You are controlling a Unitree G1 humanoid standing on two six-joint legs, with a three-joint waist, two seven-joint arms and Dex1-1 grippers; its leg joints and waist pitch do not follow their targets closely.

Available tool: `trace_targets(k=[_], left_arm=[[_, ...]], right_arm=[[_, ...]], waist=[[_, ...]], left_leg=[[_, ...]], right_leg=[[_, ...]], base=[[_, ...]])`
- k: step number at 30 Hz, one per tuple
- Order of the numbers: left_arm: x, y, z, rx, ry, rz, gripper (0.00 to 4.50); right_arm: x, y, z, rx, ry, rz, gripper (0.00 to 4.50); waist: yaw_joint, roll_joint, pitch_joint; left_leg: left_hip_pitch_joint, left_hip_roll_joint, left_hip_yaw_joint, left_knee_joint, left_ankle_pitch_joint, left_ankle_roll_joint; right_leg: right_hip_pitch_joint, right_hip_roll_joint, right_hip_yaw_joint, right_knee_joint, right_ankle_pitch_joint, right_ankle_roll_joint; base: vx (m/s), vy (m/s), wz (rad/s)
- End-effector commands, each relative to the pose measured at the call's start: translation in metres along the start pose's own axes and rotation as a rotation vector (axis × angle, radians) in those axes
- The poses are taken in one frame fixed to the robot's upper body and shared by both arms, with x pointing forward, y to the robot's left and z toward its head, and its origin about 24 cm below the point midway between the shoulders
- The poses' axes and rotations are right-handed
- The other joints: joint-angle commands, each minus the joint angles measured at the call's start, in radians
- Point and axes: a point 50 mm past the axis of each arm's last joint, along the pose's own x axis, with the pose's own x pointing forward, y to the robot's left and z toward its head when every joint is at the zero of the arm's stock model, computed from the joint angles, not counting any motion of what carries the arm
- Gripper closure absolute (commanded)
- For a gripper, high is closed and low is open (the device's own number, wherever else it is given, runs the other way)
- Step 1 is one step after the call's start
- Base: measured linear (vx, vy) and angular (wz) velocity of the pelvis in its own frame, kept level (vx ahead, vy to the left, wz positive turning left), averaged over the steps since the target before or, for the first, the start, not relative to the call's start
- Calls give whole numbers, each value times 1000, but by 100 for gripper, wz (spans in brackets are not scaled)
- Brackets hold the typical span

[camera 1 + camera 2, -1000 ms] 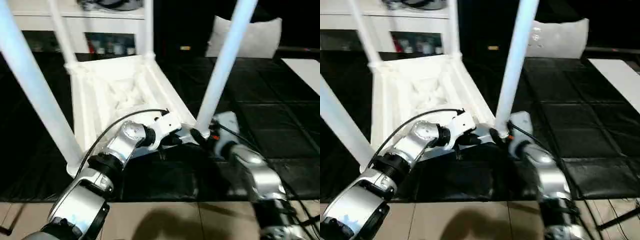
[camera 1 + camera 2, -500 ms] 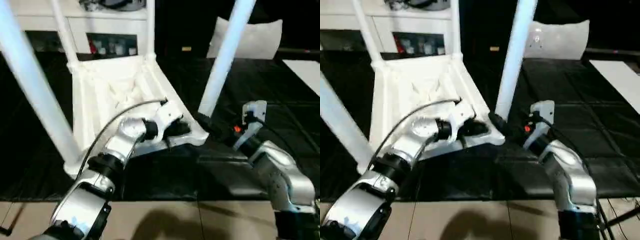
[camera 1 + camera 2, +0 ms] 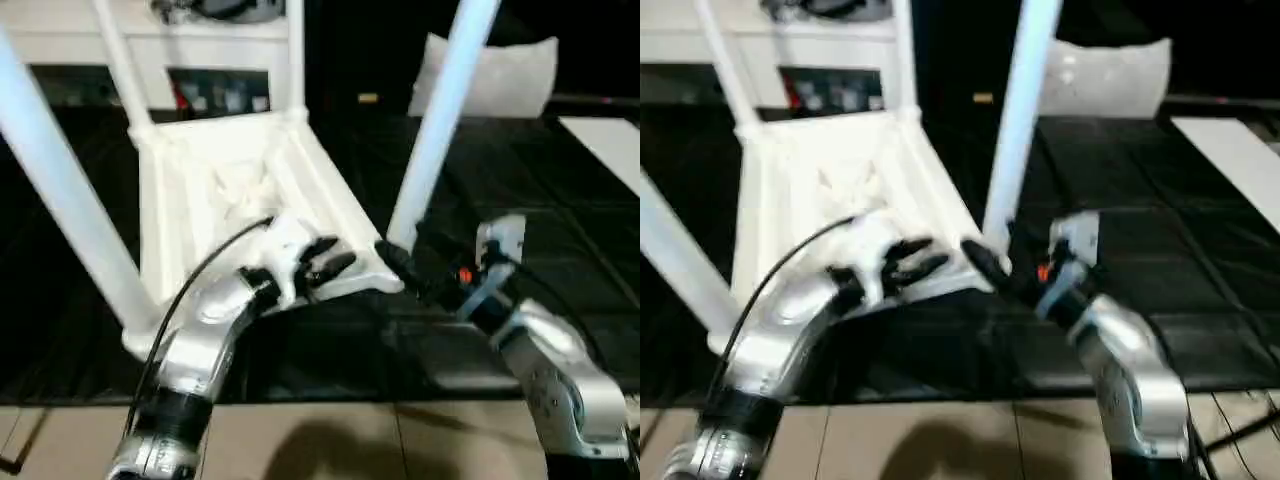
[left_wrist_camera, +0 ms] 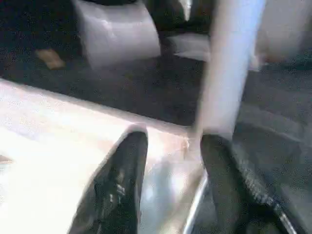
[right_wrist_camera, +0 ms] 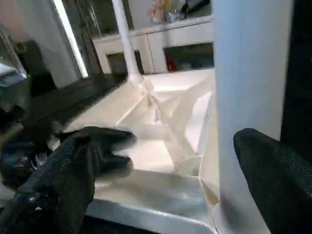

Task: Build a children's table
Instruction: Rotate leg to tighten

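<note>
The children's table lies upside down on the black mats, ribbed underside up, with its white legs standing in the corner sockets. The near right leg rises between my two arms. My left gripper hovers over the top's near edge, fingers parted and holding nothing. My right gripper is at the base of the near right leg. In the right wrist view its fingers stand wide open, with that leg just inside the far finger.
White cabinets with glass doors stand behind the table. A white cushion lies at the back right, and a flat pale panel at the far right. Black mats cover the work table; floor tiles begin near me.
My left gripper has gone from shut to open and drawn back a little from the table's near right corner. My right gripper swung out, then came back to the leg's base.
</note>
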Motion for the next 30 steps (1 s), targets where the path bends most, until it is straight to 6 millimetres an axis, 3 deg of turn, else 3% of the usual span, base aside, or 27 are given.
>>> trace_targets(k=[1, 3, 6, 7, 8, 9, 10, 11, 12, 13, 14, 15, 16, 17, 18, 19, 20, 21, 22, 23, 24, 25, 26, 27, 28, 29, 30], left_arm=[[-9, 0, 7, -18, -18, 67, 216], [-25, -5, 4, -37, -20, 148, 216], [-36, -7, -2, -67, 6, 227, 216], [-37, -5, -2, -79, 3, 256, 216], [-37, -5, -2, -79, 3, 256, 216], [-39, -2, -3, -68, 24, 282, 216], [-39, -2, -3, -68, 24, 282, 216], [-40, -2, -5, -75, 37, 296, 216], [-41, -3, -5, -76, 32, 291, 216], [-42, -5, -3, -83, 29, 292, 216], [-43, -7, -4, -52, 44, 291, 216], [-43, -9, -4, -14, 70, 291, 216], [-42, -8, -5, 25, 107, 307, 216], [-41, -8, -5, 26, 114, 321, 216], [-40, -8, -5, 18, 113, 330, 216], [-39, -8, -5, -4, 106, 341, 216], [-39, -7, -4, -46, 82, 362, 216], [-39, -7, -4, -50, 81, 363, 216], [-40, -8, -4, -56, 81, 364, 216], [-40, -8, -4, -56, 83, 362, 216], [-42, -9, -5, -43, 94, 346, 188], [-43, -11, -7, -34, 102, 330, 188], [-45, -12, -7, -38, 94, 317, 181], [-47, -14, -7, -57, 86, 308, 181], [-49, -16, -7, -77, 80, 288, 170], [-49, -17, -7, -76, 87, 279, 144], [-51, -18, -9, -72, 104, 273, 144]], right_arm=[[-4, 5, -6, -29, 61, -9, 0], [-7, 14, -14, -63, 105, -20, 0], [-2, 20, -19, -68, 114, -62, 0], [0, 20, -21, -72, 119, -84, 0], [0, 20, -21, -72, 119, -84, 0], [4, 18, -24, -82, 129, -127, 0], [4, 18, -24, -82, 129, -127, 0], [5, 17, -25, -92, 127, -145, 0], [6, 15, -24, -85, 115, -160, 0], [6, 15, -23, -79, 108, -171, 0], [6, 13, -22, -105, 114, -184, 0], [7, 12, -22, -123, 123, -192, 0], [7, 11, -22, -164, 136, -199, 0], [8, 10, -23, -192, 147, -210, 0], [8, 9, -23, -205, 152, -217, 0], [8, 6, -22, -201, 145, -246, 0], [8, 1, -20, -187, 118, -294, 0], [7, 1, -20, -171, 113, -287, 0], [7, 1, -20, -136, 103, -266, 0], [6, 1, -20, -119, 101, -253, 0], [6, 1, -20, -109, 107, -249, 0], [5, 0, -21, -105, 111, -251, 0], [5, -2, -21, -132, 126, -261, 0], [5, -3, -21, -149, 132, -260, 0], [6, -5, -22, -172, 147, -274, 0], [7, -4, -23, -171, 150, -266, 0], [7, -3, -23, -173, 149, -255, 0]], waist=[[-4, 1, -44], [-8, -1, -42], [-16, -2, -32], [-19, -2, -29], [-20, 3, -33], [-19, 4, -43], [-20, 2, -69], [-21, 2, -100], [-19, 5, -99], [-19, 7, -112], [-16, 15, -99], [-16, 13, -86], [-10, 8, -43], [0, 39, -31], [23, 26, -6], [30, 8, -11], [8, -77, 12], [-5, -39, 36], [-3, -54, 17], [8, -49, 21], [10, -6, -7], [1, -25, 9], [-17, 5, -6], [-23, 4, 0], [-25, -7, -1], [-18, -10, 7], [-10, -40, 14]], left_leg=[[-10, 75, -26, -80, -60, 61], [-8, 57, -21, -77, -106, 55], [-4, 49, -23, -78, -153, 50], [-9, 49, -25, -75, -115, 57], [-22, 52, -28, -65, 14, 95], [-31, 54, -32, -58, 118, 121], [-56, 43, -34, -31, 374, 195], [-74, 31, -38, -4, 600, 290], [-86, 27, -38, -4, 622, 329], [-89, 28, -43, 4, 647, 363], [-103, 72, -48, -19, 435, 443], [-103, 97, -51, -41, 280, 444], [-150, 105, -94, -116, -145, 354], [-140, 121, -101, -182, -397, 237], [-151, 81, -83, -220, -729, 74], [-140, 78, -88, -207, -743, 70], [24, -56, -20, 170, -400, -4], [57, -85, -40, 277, -239, 38], [-60, -74, -42, 270, -198, 97], [-52, -44, -48, 240, -214, 101], [38, -24, -42, 130, -232, 93], [62, -18, -33, 87, -239, 104], [98, 140, -87, -41, -304, 101], [76, 171, -83, -76, -358, 92], [48, 189, -87, -122, -447, 74], [40, 171, -70, -138, -501, 50], [66, 76, -37, -77, -483, 4]], right_leg=[[72, -94, 92, -94, -289, 47], [73, -89, 88, -107, -365, 81], [68, -81, 75, -131, -452, 135], [63, -78, 73, -138, -422, 142], [56, -72, 72, -139, -299, 124], [54, -68, 72, -126, -190, 99], [37, -53, 66, -89, 93, 56], [15, -37, 53, -54, 337, 23], [4, -36, 49, -61, 360, 12], [1, -30, 47, -44, 375, 2], [-12, -27, 52, -49, 32, 9], [-9, -27, 61, -41, -128, 29], [49, -48, 49, 39, -413, 69], [59, -15, 64, 120, -467, 70], [59, 24, 109, 194, -345, 45], [59, 21, 152, 210, -322, 41], [-140, -67, 174, -89, -1101, 19], [-193, -130, 157, -153, -1252, -84], [-10, -138, 203, -107, -1166, -156], [17, -160, 192, -92, -1093, -151], [1, -84, 232, -78, -857, -113], [10, -50, 199, -70, -730, -81], [6, -38, 152, -25, -440, 0], [30, -51, 153, 11, -335, 3], [62, -73, 169, 81, -150, 9], [73, -84, 185, 65, -175, 3], [40, -109, 213, -52, -519, 40]], base=[[0, 0, 0], [0, 0, 0], [0, 0, 0], [0, 0, 0], [0, 0, 0], [0, 0, 0], [0, 0, 0], [0, 0, 0], [-64, 18, 0], [-95, 19, 0], [-95, 19, 0], [-124, 10, -2], [-187, -13, 13], [-187, -13, 13], [-177, -56, 47], [-86, -159, 82], [-86, -159, 82], [-66, -188, 84], [-18, -92, 57], [-18, -92, 57], [-57, -71, 64], [-202, -125, 64], [-202, -125, 64], [-156, -79, 28], [-105, -26, 2], [-105, -26, 2], [-60, -53, 4]])
